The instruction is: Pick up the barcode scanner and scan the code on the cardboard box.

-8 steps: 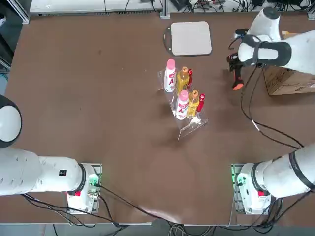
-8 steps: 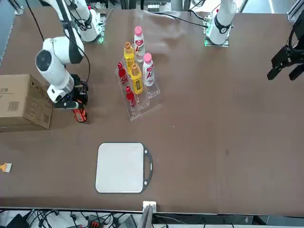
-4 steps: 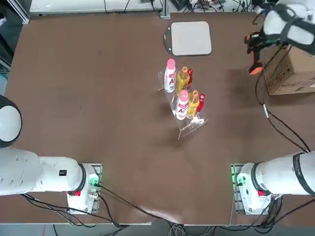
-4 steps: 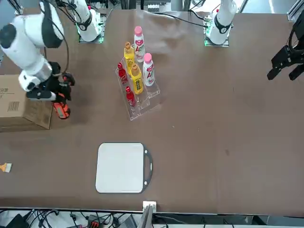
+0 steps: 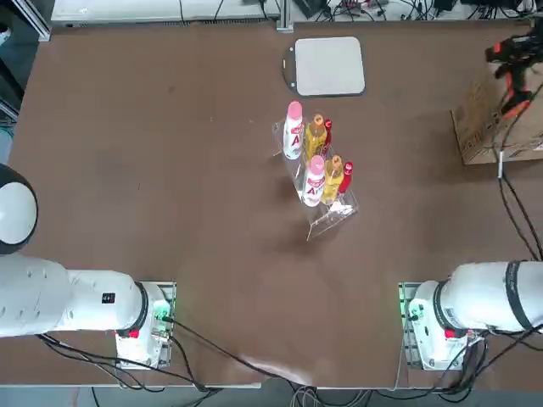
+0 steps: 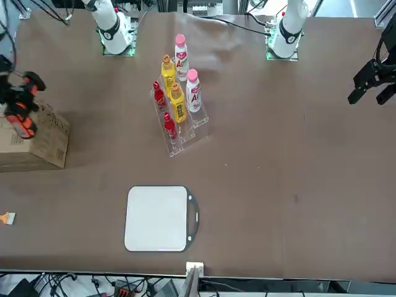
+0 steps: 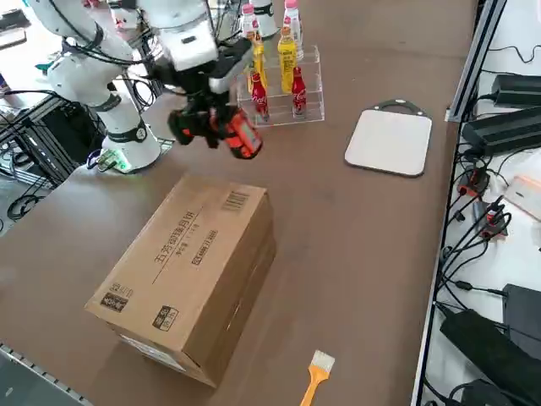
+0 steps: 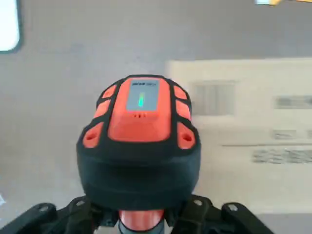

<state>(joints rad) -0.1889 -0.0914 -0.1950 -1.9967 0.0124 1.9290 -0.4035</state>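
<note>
Clamped on the barcode scanner (image 7: pixel 230 131), the right gripper (image 7: pixel 201 117) has swung from beside the cardboard box (image 7: pixel 190 275) at frame left to above it, bringing the scan within reach.

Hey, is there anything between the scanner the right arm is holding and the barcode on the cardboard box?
Nothing visible. The right hand holds the barcode scanner in the air over the cardboard box, near the end that carries a barcode. The bottle rack, grey pad and small brush all sit away from that gap.
</note>
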